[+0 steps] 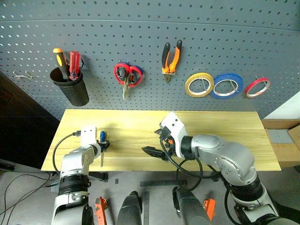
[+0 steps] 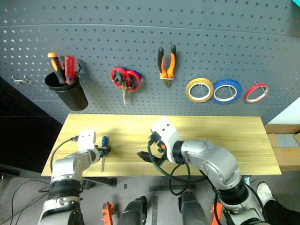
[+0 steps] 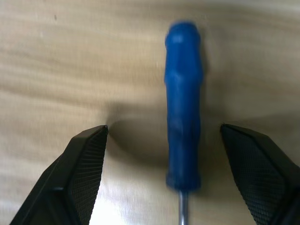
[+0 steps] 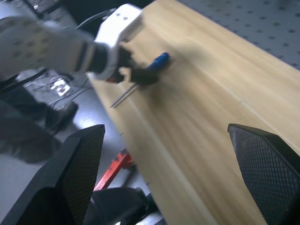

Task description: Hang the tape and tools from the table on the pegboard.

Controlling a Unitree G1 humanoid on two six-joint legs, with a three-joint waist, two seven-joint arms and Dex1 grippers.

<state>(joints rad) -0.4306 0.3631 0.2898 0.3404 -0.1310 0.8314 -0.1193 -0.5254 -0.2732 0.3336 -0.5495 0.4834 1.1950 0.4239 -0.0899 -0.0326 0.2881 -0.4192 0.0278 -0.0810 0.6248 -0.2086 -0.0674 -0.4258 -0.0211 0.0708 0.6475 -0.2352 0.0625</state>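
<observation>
Blue-handled screwdriver [image 3: 183, 98] lying flat near the left front edge of the wooden surface [image 1: 225, 126], between the wide-spread fingers [image 3: 84, 168] of the left gripper [image 1: 104, 145], not clamped. Right gripper [image 1: 151, 151] over mid-surface, fingers [image 4: 262, 178] wide, holding nothing. Pliers [image 1: 171, 58] and yellowish tape [image 1: 199, 85] hanging on the pegboard [image 1: 140, 33]

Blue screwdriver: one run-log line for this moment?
blue screwdriver: flat on table | left gripper: fingers open astride handle | right gripper: open, empty | pegboard: pliers, yellow tape hung
</observation>
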